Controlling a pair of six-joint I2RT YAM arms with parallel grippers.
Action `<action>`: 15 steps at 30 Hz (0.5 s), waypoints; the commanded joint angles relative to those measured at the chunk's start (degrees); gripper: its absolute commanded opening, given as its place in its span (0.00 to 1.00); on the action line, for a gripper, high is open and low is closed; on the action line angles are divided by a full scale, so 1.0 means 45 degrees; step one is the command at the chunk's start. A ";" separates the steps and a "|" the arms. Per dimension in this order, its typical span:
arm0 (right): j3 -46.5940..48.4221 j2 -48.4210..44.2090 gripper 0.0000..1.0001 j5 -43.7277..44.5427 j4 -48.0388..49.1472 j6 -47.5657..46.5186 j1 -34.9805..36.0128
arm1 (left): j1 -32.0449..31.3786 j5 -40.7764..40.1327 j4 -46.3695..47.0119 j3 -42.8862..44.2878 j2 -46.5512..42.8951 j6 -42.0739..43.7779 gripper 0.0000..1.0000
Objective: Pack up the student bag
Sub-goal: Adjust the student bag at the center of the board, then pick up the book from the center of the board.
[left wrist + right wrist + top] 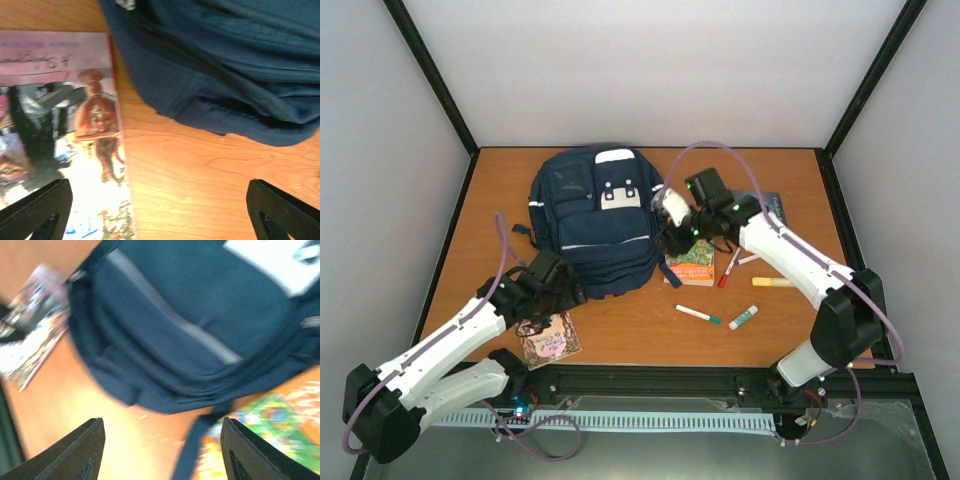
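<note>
Packing looked barely begun. From above, the large navy blue fabric student bag [595, 215] lay flat on the orange wooden surface [640, 340], while a pink picture book [548, 340], a green-and-orange book [690, 268] and a white-and-teal marker [698, 314] lay outside it. In the left wrist view, the left hand [157, 215] stood wide apart and empty over bare wood beside the bag's hem. In the right wrist view, the right hand [160, 450] hung apart, gripping nothing, over the bag's lower edge.

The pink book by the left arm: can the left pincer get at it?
Probably yes. The left pincer hangs open over the pink book; nothing lies on its cover, and the student bag lies beside it, not on it.
</note>
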 commanded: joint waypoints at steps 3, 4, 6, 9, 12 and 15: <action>-0.2646 -0.1442 0.65 -0.1852 0.0405 -0.1833 0.2286 | 0.0856 -0.1404 -0.1664 0.0406 0.0234 0.0010 1.00; -0.2988 -0.1604 0.65 -0.1872 0.0523 -0.2000 0.2519 | 0.1179 -0.1455 -0.1603 0.0371 0.0326 0.0180 1.00; -0.3463 -0.1759 0.64 -0.2180 0.0687 -0.2226 0.2643 | 0.1821 -0.1609 -0.1517 0.0389 0.0646 0.0376 1.00; -0.4045 -0.1868 0.64 -0.2421 0.1048 -0.2300 0.2655 | 0.2320 -0.2099 -0.1757 0.0541 0.1111 0.0250 1.00; -0.4798 -0.2214 0.65 -0.2370 0.1758 -0.2358 0.2641 | 0.2350 -0.2831 -0.1981 0.0693 0.1379 0.0048 1.00; -0.5292 -0.2648 0.66 -0.1862 0.2232 -0.2629 0.2641 | 0.2655 -0.3396 -0.1991 0.0577 0.1492 -0.0179 1.00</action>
